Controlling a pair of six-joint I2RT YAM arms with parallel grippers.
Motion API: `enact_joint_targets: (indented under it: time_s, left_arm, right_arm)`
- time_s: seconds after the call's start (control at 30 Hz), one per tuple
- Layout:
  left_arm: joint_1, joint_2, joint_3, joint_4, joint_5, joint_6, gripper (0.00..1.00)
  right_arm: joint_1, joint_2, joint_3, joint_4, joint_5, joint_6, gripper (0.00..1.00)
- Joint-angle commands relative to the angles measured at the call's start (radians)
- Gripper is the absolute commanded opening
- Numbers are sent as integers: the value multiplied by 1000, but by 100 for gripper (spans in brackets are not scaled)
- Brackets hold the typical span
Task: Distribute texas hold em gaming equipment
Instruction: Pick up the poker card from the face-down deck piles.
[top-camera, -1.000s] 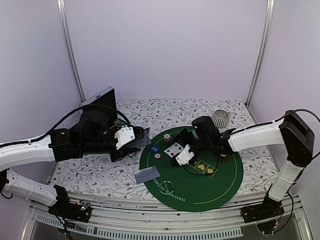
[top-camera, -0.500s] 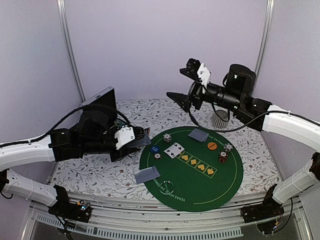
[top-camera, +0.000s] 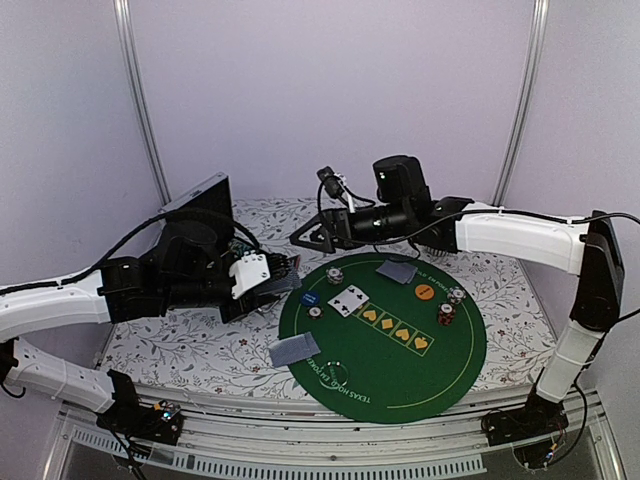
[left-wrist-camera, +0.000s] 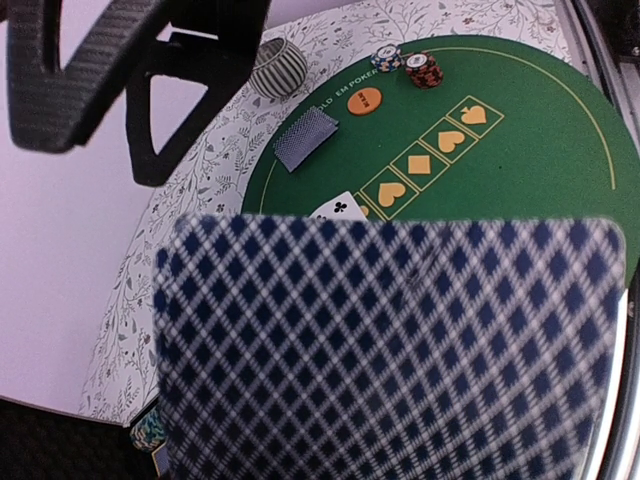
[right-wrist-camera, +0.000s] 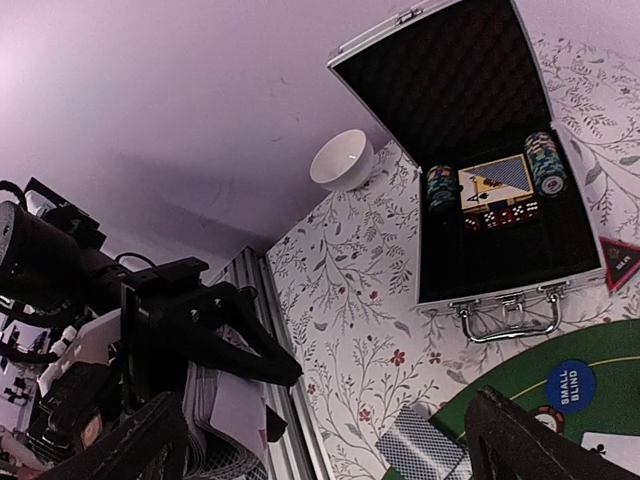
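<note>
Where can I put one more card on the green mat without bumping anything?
The near right part of the mat is bare, between the gold suit marks and the mat's rim. The flowery cloth right of the mat is bare too. The far half is crowded: chips, orange disc, cards.

In the left wrist view the blurred playing cards (left-wrist-camera: 390, 350) run off the bottom edge, hiding much of the green mat (left-wrist-camera: 540, 150). From above, the aluminium case (top-camera: 200, 195) sits largely behind the left arm (top-camera: 150, 285), and the print on the orange disc (top-camera: 424, 291) seems too small to read. The fingers (right-wrist-camera: 135, 445) of the right gripper (right-wrist-camera: 328, 400) are cut off at their own view's bottom edge.
</note>
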Motion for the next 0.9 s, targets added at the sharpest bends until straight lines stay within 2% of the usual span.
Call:
enact_joint_targets:
  time_s: [0.0, 0.3, 0.53, 0.87]
  left_arm:
    - [12, 3, -16, 37, -12, 7, 42]
    - [12, 5, -17, 39, -13, 7, 42]
    - [12, 3, -17, 42, -20, 7, 42]
    - [12, 0, -18, 47, -24, 6, 42]
  right_arm:
    - [37, 38, 80, -49, -133, 68, 99]
    - [72, 97, 119, -109, -172, 27, 99]
    - [82, 138, 169, -215, -108, -17, 99]
    - [71, 114, 188, -352, 46, -90, 96]
